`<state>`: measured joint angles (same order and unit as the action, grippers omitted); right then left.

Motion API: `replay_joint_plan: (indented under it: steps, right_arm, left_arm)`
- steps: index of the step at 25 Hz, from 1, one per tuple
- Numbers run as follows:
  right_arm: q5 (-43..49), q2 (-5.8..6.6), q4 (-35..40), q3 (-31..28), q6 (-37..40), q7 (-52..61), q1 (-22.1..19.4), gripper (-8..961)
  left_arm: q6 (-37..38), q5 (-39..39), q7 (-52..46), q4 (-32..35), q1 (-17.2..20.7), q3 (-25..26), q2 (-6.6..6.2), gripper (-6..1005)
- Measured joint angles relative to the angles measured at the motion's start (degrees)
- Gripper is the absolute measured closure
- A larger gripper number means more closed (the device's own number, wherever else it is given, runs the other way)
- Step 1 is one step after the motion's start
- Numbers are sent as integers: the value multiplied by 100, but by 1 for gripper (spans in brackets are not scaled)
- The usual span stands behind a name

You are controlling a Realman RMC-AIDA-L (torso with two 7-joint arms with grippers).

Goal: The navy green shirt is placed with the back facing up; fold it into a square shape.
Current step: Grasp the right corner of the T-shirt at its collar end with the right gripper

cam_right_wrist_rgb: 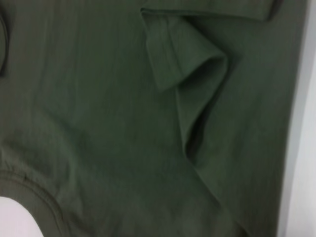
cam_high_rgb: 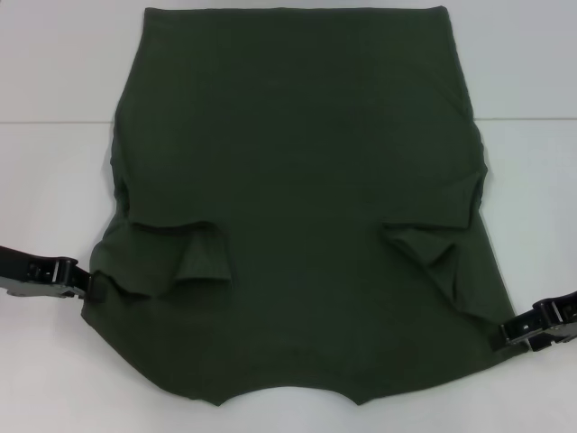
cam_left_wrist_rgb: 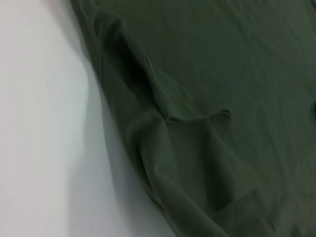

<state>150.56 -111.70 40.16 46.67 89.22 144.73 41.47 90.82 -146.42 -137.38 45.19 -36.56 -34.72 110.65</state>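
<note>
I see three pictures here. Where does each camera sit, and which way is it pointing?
Head view: on the robot's head, looking forward and down at the shirt on the white table; left gripper and right gripper show at the shirt's side edges.
Left wrist view: on the left arm, facing the shirt's folded left sleeve; no robot part shows.
Right wrist view: on the right arm, facing the shirt's right sleeve and collar; no robot part shows.
Shared: all show the shirt and table.
</note>
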Motion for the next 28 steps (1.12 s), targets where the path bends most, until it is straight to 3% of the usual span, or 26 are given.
replay_joint_plan:
  steps: [18, 28]
  right_arm:
    - [-16, -191, -17, 135, -44, -26, 217, 132]
    - [-7, -253, 30, 132, -186, -56, 300, 217]
  left_arm:
    - [15, 0, 1, 24, 26, 0, 0, 948]
    - [21, 0, 6, 35, 12, 1, 0, 948]
